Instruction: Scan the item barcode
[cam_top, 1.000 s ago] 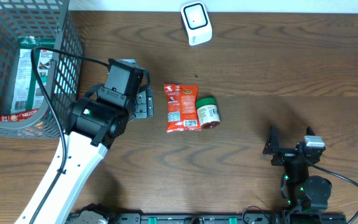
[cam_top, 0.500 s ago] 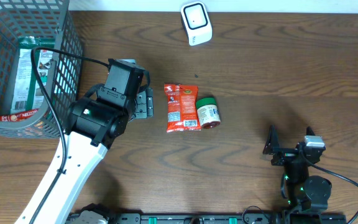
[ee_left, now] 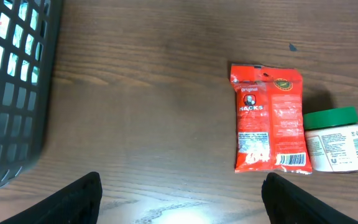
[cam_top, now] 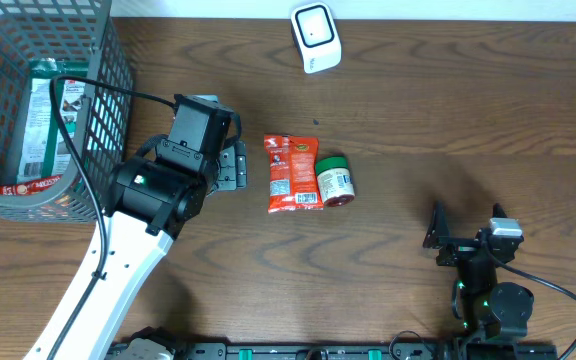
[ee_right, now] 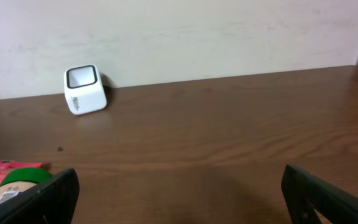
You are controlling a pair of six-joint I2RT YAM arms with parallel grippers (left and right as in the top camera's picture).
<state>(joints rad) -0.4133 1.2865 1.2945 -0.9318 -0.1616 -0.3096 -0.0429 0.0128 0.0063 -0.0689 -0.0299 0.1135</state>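
**Both tools spread wide and empty, nothing moved**

The left tool (cam_top: 232, 165) hangs with its fingers wide apart over bare table (cam_top: 438, 110), holding nothing, just left of the red snack packet (cam_top: 293, 174). The packet lies flat near the table's middle, with the green-lidded jar (cam_top: 333, 180) touching its right side. The right tool (cam_top: 465, 228) is released too, empty, by the near edge. The white barcode scanner (cam_top: 314, 36) stands at the far edge and the grey plastic basket (cam_top: 28, 100) in the far left corner. Compared with a second ago, nothing has shifted.
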